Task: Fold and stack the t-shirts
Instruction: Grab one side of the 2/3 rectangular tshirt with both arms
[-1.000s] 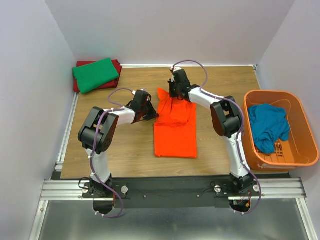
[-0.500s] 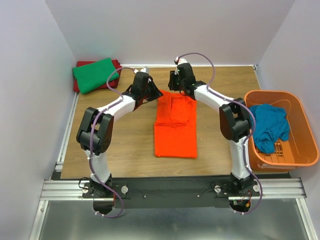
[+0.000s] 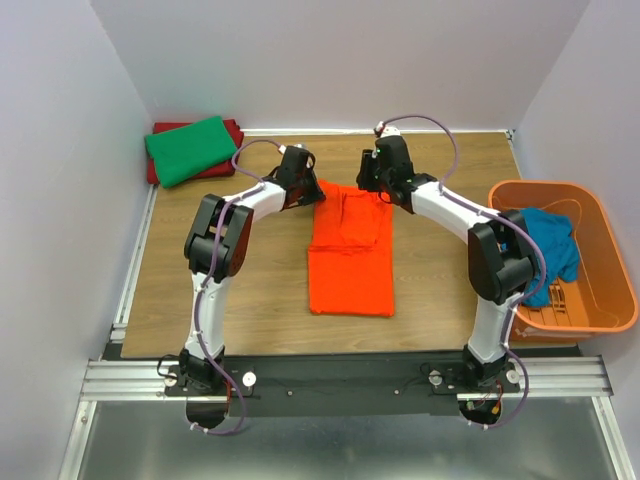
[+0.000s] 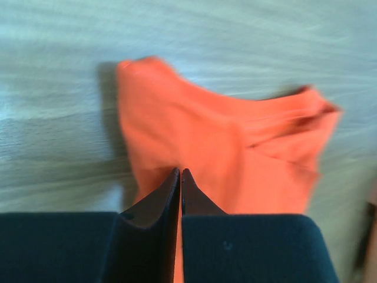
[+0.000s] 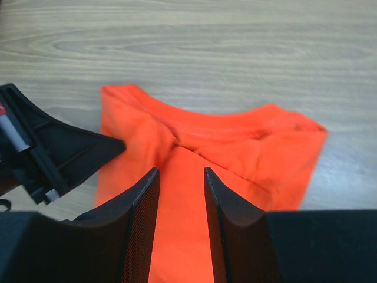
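Note:
The bright orange t-shirt [image 3: 349, 255] lies as a long folded strip mid-table. At its far left corner sits my left gripper [image 3: 316, 192], jaws shut. In the left wrist view the left gripper [image 4: 180, 171] is empty, with orange cloth [image 4: 235, 147] below showing through the thin slit between its fingers. My right gripper [image 3: 373, 188] stands open over the far right end. Seen from the right wrist, the right gripper [image 5: 181, 171] is empty, with the shirt [image 5: 247, 147] below it. A folded green t-shirt [image 3: 190, 149] lies on a dark red one [image 3: 235, 130]. The teal t-shirt [image 3: 540, 250] is crumpled in the basket.
An orange plastic basket [image 3: 602, 235] stands at the right table edge. The green and dark red stack sits in the back left corner against the wall. Walls close in the back and both sides. The left gripper's black body [image 5: 53, 153] shows in the right wrist view.
My right gripper opened and let go of the shirt's raised corner, which now lies flat, then shifted right. The left gripper swung from the shirt's left side to its far left corner.

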Tool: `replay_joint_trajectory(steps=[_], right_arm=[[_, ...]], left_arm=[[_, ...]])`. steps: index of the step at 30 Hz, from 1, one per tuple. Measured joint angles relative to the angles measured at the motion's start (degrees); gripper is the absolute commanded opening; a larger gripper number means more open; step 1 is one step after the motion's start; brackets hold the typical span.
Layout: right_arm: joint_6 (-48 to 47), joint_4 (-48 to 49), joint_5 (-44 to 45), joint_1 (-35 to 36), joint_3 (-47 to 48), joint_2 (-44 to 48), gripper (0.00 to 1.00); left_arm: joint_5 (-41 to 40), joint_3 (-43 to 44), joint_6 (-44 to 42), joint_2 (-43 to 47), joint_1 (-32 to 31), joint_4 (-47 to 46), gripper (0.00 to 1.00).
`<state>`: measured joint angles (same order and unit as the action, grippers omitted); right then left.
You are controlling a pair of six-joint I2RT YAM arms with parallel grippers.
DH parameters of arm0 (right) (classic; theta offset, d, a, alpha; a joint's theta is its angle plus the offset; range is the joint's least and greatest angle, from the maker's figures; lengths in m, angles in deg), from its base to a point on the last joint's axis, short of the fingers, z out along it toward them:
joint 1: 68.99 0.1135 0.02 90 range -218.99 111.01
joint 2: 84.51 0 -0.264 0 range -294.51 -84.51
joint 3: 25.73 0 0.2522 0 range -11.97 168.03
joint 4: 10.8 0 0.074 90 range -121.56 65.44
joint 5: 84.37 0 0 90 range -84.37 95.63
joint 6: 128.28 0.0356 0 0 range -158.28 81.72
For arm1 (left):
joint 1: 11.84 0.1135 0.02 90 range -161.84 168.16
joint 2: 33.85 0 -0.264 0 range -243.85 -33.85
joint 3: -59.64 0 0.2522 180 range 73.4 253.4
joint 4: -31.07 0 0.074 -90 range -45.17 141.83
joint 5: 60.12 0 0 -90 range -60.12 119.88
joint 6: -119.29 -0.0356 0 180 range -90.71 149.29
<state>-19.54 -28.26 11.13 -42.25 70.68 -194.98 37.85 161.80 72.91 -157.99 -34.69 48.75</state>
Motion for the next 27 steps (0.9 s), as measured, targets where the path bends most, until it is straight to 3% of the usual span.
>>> replay_joint_trajectory(steps=[13, 19, 27], right_arm=[[3.3, -1.1, 0.0, -3.8, -10.6, 3.0, 0.43], [4.4, -1.7, -1.0, -5.7, -11.0, 3.0, 0.43], [6.1, -1.9, -2.9, -6.7, -11.2, 3.0, 0.43]], left_arm=[[-1.0, 3.1, -1.8, -3.9, 0.3, 1.7, 0.23], [-1.1, 3.1, -2.2, -3.9, 0.6, 1.7, 0.28], [0.0, 3.0, -4.7, -3.8, 1.0, -0.4, 0.42]])
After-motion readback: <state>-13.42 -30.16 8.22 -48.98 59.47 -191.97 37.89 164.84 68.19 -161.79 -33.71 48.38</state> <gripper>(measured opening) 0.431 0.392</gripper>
